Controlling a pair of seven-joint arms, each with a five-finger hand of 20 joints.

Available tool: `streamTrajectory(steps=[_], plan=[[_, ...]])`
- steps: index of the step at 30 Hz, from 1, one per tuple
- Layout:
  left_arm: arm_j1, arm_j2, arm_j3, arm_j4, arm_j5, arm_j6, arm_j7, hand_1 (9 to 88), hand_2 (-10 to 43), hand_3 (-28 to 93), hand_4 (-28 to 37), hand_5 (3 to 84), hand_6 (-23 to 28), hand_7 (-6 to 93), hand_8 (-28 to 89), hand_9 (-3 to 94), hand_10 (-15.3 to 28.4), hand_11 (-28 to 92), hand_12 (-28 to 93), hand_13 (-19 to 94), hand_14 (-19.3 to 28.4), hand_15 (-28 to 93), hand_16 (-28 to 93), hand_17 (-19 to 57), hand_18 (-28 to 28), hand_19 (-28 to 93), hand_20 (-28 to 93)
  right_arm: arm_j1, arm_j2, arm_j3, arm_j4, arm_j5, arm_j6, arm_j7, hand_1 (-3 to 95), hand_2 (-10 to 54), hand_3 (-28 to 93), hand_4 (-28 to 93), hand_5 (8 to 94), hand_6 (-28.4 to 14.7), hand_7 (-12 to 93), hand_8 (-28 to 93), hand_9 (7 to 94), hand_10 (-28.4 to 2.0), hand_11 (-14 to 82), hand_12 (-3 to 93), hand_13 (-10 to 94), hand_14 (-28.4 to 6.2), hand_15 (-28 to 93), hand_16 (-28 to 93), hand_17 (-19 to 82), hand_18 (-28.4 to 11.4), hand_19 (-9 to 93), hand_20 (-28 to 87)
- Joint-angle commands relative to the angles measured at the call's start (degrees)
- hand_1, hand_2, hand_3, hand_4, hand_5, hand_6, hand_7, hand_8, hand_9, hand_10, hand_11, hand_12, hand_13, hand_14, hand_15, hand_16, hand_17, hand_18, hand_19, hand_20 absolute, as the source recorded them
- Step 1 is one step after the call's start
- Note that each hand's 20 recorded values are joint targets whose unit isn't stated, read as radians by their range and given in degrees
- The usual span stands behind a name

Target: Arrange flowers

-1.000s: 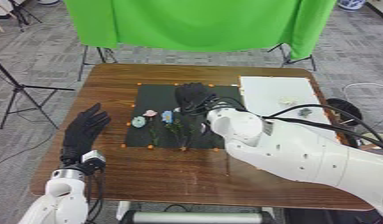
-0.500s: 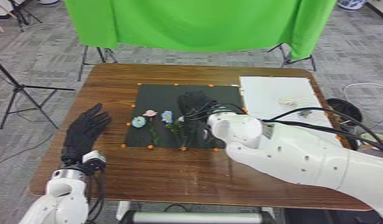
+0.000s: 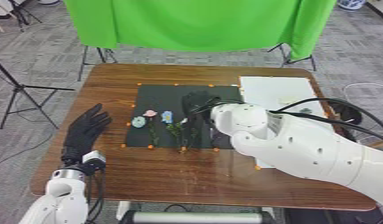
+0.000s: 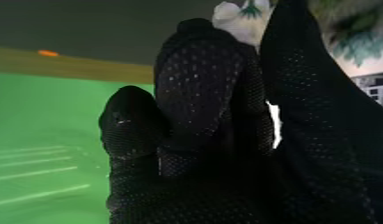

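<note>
In the head view my right hand (image 3: 197, 101) is over the dark mat (image 3: 225, 90), just right of a white flower (image 3: 183, 120). To its left lie a blue flower (image 3: 167, 117), a pink flower (image 3: 150, 113) and a pale blue round flower (image 3: 139, 121), their green stems toward the near edge. My left hand (image 3: 84, 129) is held open above the table's left side. In the right wrist view my right hand (image 4: 201, 90) has curled fingers, and a white flower (image 4: 243, 21) shows behind the gap beside the thumb. Whether they touch, I cannot tell.
A white board (image 3: 267, 92) lies right of the mat, with pale flowers on it partly behind my right arm's cables. Small orange markers line the mat's edges. Beyond the brown table (image 3: 107, 90) hangs a green cloth (image 3: 196, 25).
My right hand has come nearer the robot over the mat, and its forearm has shifted and turned, uncovering and covering parts of the white board. The left hand has stayed still.
</note>
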Motion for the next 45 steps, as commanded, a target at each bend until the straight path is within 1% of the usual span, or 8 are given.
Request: streamTrajectory(steps=[1, 7, 8, 10, 17, 26, 33, 45], plan=[[0.46, -0.27, -0.09, -0.01, 0.35, -0.47, -0.43, 22.9, -8.7, 73, -26.6, 44.1, 0.8, 13.1, -7, 44.0, 12.6, 17, 12, 36, 16.6, 17, 2, 5.5, 12.4, 4, 17, 1.41, 0.70, 4.59, -2.17, 1.61, -4.04, 0.57, 42.5, -9.5, 73, -17, 60.3, 3.5, 18, -12, 71.1, -13.2, 9.6, 11.4, 94, -0.8, 48, 30, 64, -10.5, 93, 40], [0.96, -0.59, -0.39, -0.26, 0.36, -0.27, -0.47, 23.2, -8.8, 72, -26.2, 44.2, 0.6, 13.2, -7, 43.9, 12.6, 17, 12, 36, 16.6, 17, 2, 5.4, 12.4, 4, 17, 1.31, 1.94, 9.70, -4.47, 3.18, -9.80, 1.11, 41.8, -9.5, 72, -17, 57.5, 3.8, 17, -12, 69.4, -14.0, 8.9, 10.9, 94, -1.2, 47, 30, 64, -10.5, 93, 39], [0.56, -0.61, -0.33, 0.10, 0.34, -0.47, -0.42, 23.2, -8.8, 72, -26.2, 44.2, 0.5, 13.2, -7, 43.9, 12.6, 17, 12, 36, 16.6, 17, 2, 5.4, 12.4, 4, 17, 1.53, 2.28, 10.72, -4.39, 2.99, -9.79, 0.87, 41.7, -9.5, 72, -17, 57.0, 3.9, 17, -12, 69.0, -14.2, 8.8, 10.8, 94, -1.3, 47, 30, 64, -10.4, 93, 39], [1.00, -0.49, -0.21, -0.46, 0.41, -0.14, -0.33, 23.2, -8.8, 72, -26.1, 44.2, 0.5, 13.2, -7, 43.9, 12.6, 17, 12, 36, 16.6, 17, 2, 5.4, 12.4, 4, 17, 1.44, 4.98, 12.77, -6.24, 2.62, -8.99, 1.49, 41.6, -9.5, 72, -17, 56.2, 4.0, 17, -12, 67.8, -14.3, 8.7, 10.7, 93, -1.5, 46, 30, 63, -10.5, 93, 38], [1.69, -0.39, -0.71, -0.71, 0.21, 0.20, -0.28, 23.2, -8.8, 72, -25.9, 44.1, 0.5, 13.3, -7, 44.0, 12.5, 17, 12, 36, 16.6, 17, 2, 5.4, 12.4, 4, 17, -0.49, 15.36, 21.22, -6.63, 3.04, -8.62, 5.47, 38.4, -9.5, 71, -17, 55.7, 4.4, 16, -12, 65.3, -13.5, 8.5, 10.9, 93, -1.9, 45, 31, 62, -11.3, 93, 38], [1.52, -0.40, -0.52, -0.64, 0.41, -0.21, -0.30, 23.5, -8.7, 72, -25.7, 44.2, 0.5, 13.2, -7, 44.1, 12.7, 17, 12, 36, 16.6, 17, 2, 5.7, 12.7, 5, 18, -9.16, 24.08, 29.29, -2.48, 0.26, -15.89, 11.26, 20.1, -9.5, 66, -14, 41.8, -0.7, 7, -7, 50.8, -17.4, 6.2, 11.8, 87, -5.3, 48, 30, 55, -16.2, 93, 42], [2.25, -0.57, -0.81, -0.94, 0.40, -0.03, -0.53, 23.5, -8.6, 72, -25.7, 44.2, 0.4, 13.3, -7, 44.0, 12.7, 17, 12, 36, 16.8, 17, 2, 5.8, 12.7, 5, 18, -19.28, 24.21, 37.61, 1.56, 2.07, -17.04, 15.17, 16.3, -9.5, 62, -15, 38.6, 0.0, 5, -6, 47.3, -19.6, 5.3, 11.6, 86, -6.6, 48, 29, 53, -17.7, 92, 42], [2.15, -0.53, -0.30, -0.97, 0.49, -0.34, -0.71, 23.5, -8.5, 72, -25.8, 44.2, 0.3, 13.3, -7, 44.0, 12.7, 17, 12, 36, 16.8, 17, 2, 5.7, 12.7, 5, 18, -23.58, 23.42, 38.06, 3.19, 3.19, -15.31, 16.03, 18.4, -9.5, 63, -15, 41.2, 0.6, 7, -6, 51.7, -18.9, 6.5, 11.7, 86, -6.7, 50, 28, 54, -17.9, 93, 42]])
